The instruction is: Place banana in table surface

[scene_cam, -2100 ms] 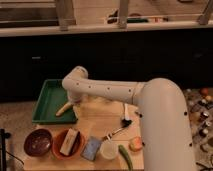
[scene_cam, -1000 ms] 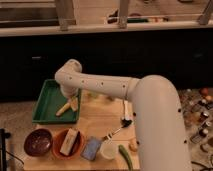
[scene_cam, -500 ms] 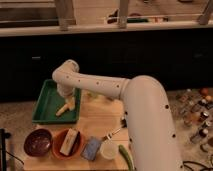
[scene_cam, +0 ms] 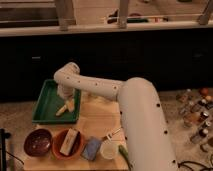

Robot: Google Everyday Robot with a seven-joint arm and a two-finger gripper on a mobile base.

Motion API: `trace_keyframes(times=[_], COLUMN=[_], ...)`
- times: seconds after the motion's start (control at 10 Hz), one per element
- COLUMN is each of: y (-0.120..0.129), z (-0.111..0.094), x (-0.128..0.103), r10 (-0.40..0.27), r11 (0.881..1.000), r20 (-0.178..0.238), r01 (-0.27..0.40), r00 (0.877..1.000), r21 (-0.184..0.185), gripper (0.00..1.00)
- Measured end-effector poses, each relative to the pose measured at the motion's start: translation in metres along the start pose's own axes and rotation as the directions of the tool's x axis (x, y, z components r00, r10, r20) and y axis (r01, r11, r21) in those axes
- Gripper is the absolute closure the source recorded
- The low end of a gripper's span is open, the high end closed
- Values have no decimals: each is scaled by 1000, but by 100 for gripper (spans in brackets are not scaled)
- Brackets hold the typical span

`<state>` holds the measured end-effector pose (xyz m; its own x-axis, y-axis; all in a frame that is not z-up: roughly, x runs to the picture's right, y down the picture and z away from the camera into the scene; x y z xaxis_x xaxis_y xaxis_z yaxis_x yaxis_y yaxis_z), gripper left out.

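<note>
The banana point(scene_cam: 63, 109) is small and pale yellow and lies in the right part of the green tray point(scene_cam: 46, 102). My gripper point(scene_cam: 68, 101) hangs down from the bent white arm point(scene_cam: 100, 89) and sits right over the banana's right end, at or just above it. It is open and does not grip the banana. The light wooden table surface point(scene_cam: 97, 119) lies to the right of the tray and in front of it.
A dark red bowl point(scene_cam: 38, 142) and an orange bowl with a tan block point(scene_cam: 68, 142) stand at the front left. A blue item point(scene_cam: 91, 148), a white cup point(scene_cam: 109, 150), a spoon point(scene_cam: 113, 133) and a green vegetable point(scene_cam: 124, 156) lie at the front.
The arm has swung further left, and the gripper has moved over the tray to the banana. The banana has stayed in the tray.
</note>
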<state>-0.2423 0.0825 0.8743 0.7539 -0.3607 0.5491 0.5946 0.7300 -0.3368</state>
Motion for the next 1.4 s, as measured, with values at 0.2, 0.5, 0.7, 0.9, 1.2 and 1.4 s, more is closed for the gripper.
trace_keyframes(times=[0.2, 0.5, 0.7, 0.9, 1.2, 1.4], y=[-1, -4, -5, -4, -2, 0], z=[10, 24, 35, 42, 46, 47], x=[0, -1, -2, 0, 2, 4], r10=[2, 2, 1, 5, 12, 16], r11=[1000, 999, 999, 998, 998, 998], r20=[12, 28, 43, 52, 60, 63], r01=[-2, -1, 1, -2, -8, -11], r00=[1000, 1000, 999, 999, 998, 998], r21=[-14, -34, -51, -61, -66, -67], gripper=[20, 20, 22, 38, 71, 91])
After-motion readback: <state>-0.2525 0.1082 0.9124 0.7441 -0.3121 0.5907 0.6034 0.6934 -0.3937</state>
